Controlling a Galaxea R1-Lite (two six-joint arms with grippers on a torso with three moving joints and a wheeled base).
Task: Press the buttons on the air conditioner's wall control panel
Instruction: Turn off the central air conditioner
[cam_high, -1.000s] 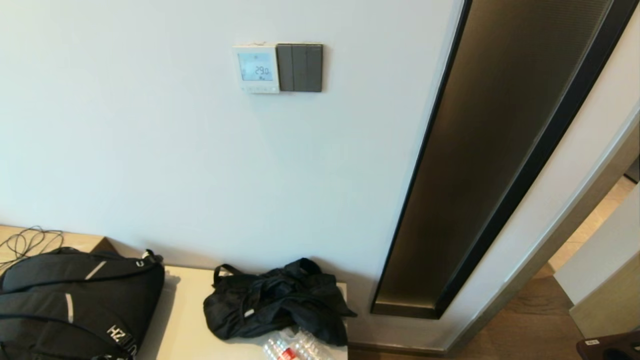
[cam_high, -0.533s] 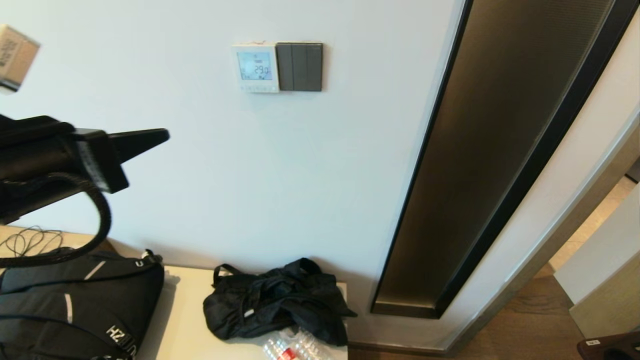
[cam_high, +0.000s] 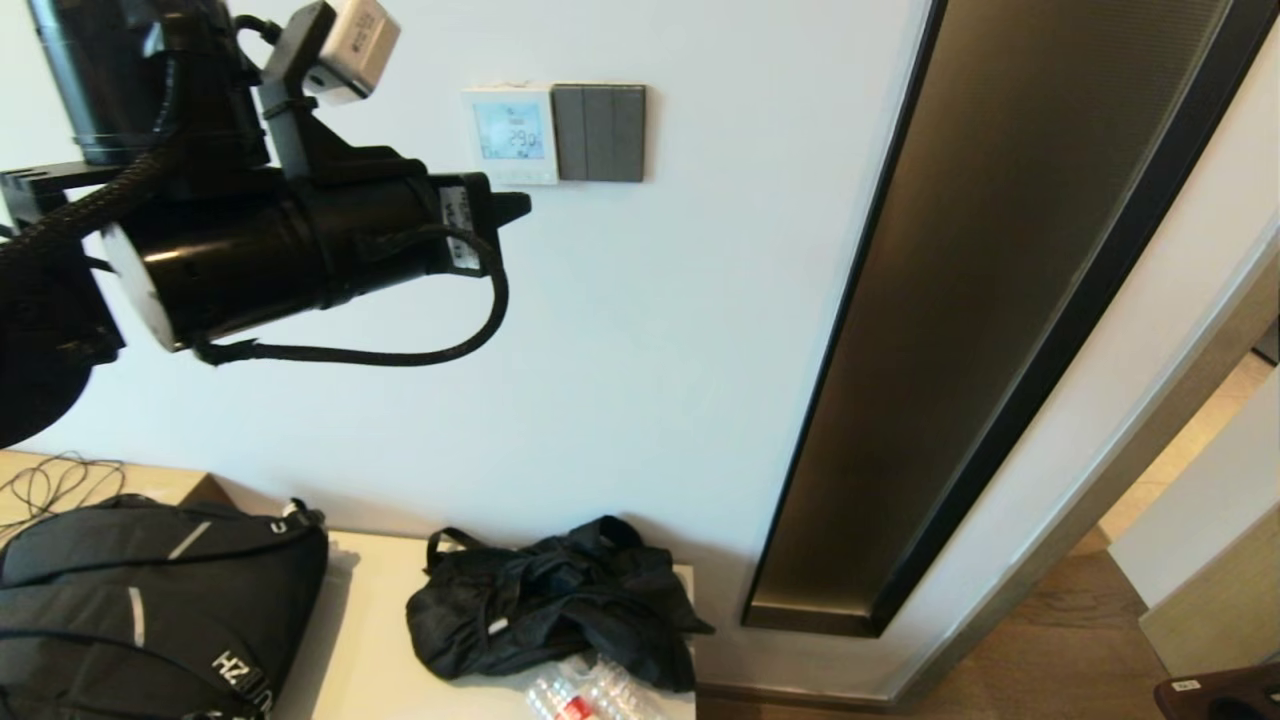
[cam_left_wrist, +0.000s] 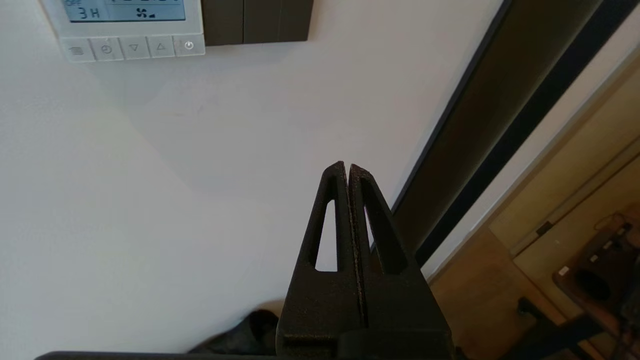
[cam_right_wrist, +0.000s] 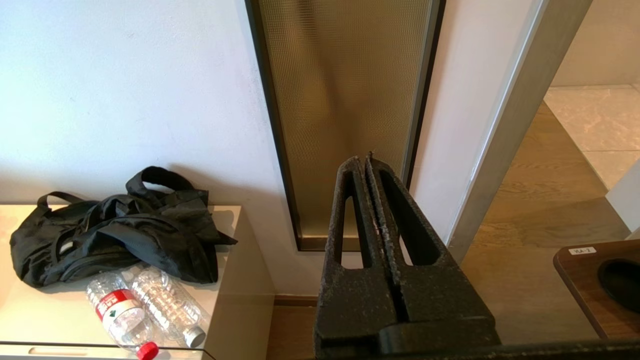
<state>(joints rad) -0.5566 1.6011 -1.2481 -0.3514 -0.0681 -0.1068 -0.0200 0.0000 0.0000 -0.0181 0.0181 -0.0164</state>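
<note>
The white air conditioner control panel (cam_high: 510, 134) hangs on the wall, its lit screen reading 29.0. In the left wrist view its lower edge shows a row of buttons (cam_left_wrist: 133, 48), the power button (cam_left_wrist: 188, 45) at one end. My left gripper (cam_high: 518, 206) is raised in front of the wall, shut and empty, its tip just below the panel and apart from it. The same gripper (cam_left_wrist: 347, 167) shows in the left wrist view with its fingers pressed together. My right gripper (cam_right_wrist: 364, 161) is shut and empty, parked low facing the wall and glass panel.
A dark grey switch plate (cam_high: 599, 133) adjoins the panel's right side. A tall dark-framed glass panel (cam_high: 1000, 300) stands to the right. Below, a white cabinet (cam_high: 370, 640) holds a black backpack (cam_high: 150, 610), a black bag (cam_high: 555, 600) and plastic bottles (cam_right_wrist: 145, 310).
My left arm has come into view from the left and moved toward the panel; its shut tip has moved level to just below the panel.
</note>
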